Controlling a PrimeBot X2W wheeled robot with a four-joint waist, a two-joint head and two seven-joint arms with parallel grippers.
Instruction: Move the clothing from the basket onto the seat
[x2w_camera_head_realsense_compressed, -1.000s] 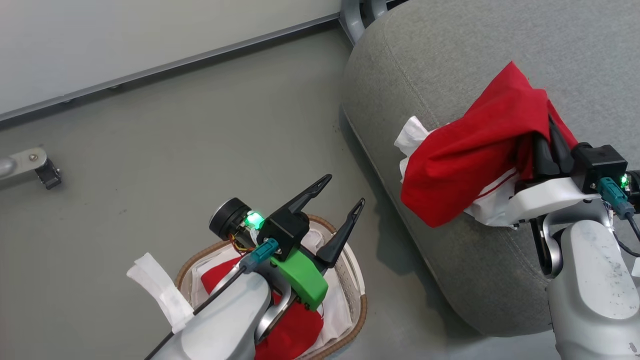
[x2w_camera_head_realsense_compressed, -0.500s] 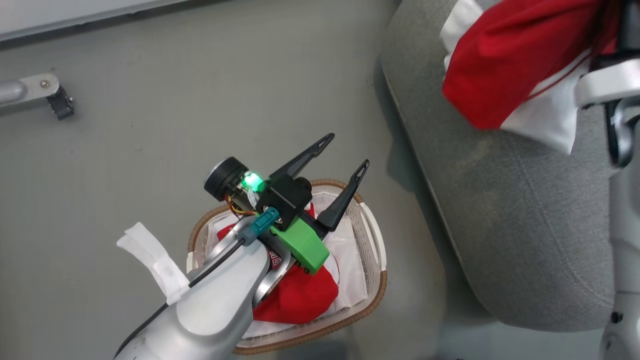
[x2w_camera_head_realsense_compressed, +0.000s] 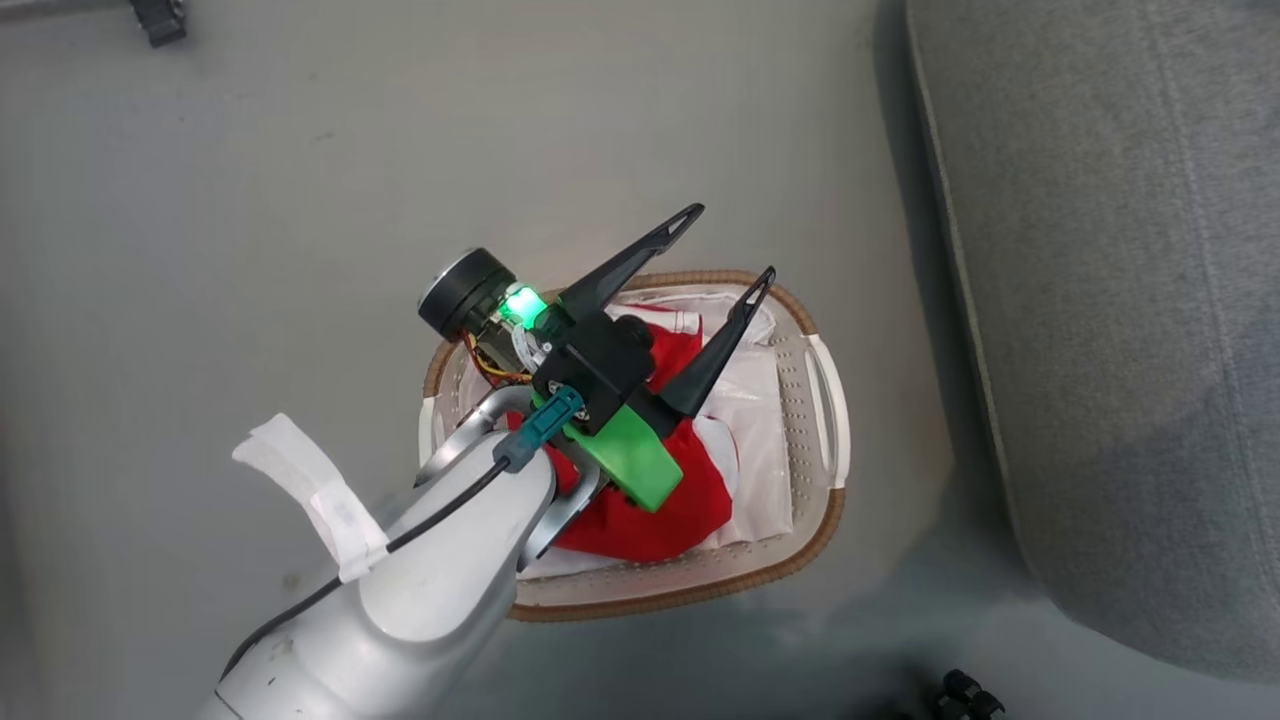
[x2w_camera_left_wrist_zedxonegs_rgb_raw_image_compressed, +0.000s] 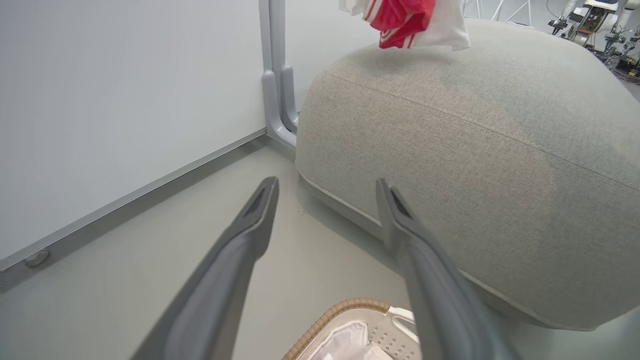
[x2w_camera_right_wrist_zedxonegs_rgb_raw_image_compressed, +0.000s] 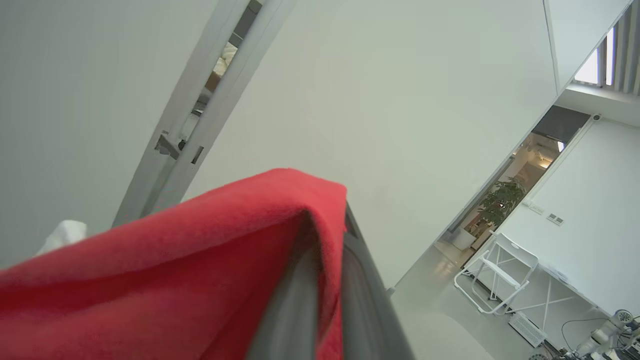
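Red clothing (x2w_camera_head_realsense_compressed: 650, 505) lies in the basket (x2w_camera_head_realsense_compressed: 800, 545), which stands on the floor (x2w_camera_head_realsense_compressed: 250, 200) near the seat (x2w_camera_head_realsense_compressed: 1100, 300). A red-and-white garment (x2w_camera_left_wrist_zedxonegs_rgb_raw_image_compressed: 405, 20) hangs over the seat's top edge — clamped in the right claw (x2w_camera_right_wrist_zedxonegs_rgb_raw_image_compressed: 345, 225). The left claw (x2w_camera_head_realsense_compressed: 731, 240) hovers above the basket — fingers apart, empty.

The pale left forearm (x2w_camera_head_realsense_compressed: 440, 590) hid much of the soft red garments (x2w_camera_head_realsense_compressed: 690, 500) in the oval cream plastic basket (x2w_camera_head_realsense_compressed: 825, 420). The large grey fabric seat (x2w_camera_head_realsense_compressed: 1100, 300) was cut off at the right. A draped red garment (x2w_camera_right_wrist_zedxonegs_rgb_raw_image_compressed: 175, 280) buried the right pincer (x2w_camera_right_wrist_zedxonegs_rgb_raw_image_compressed: 327, 217) tips.
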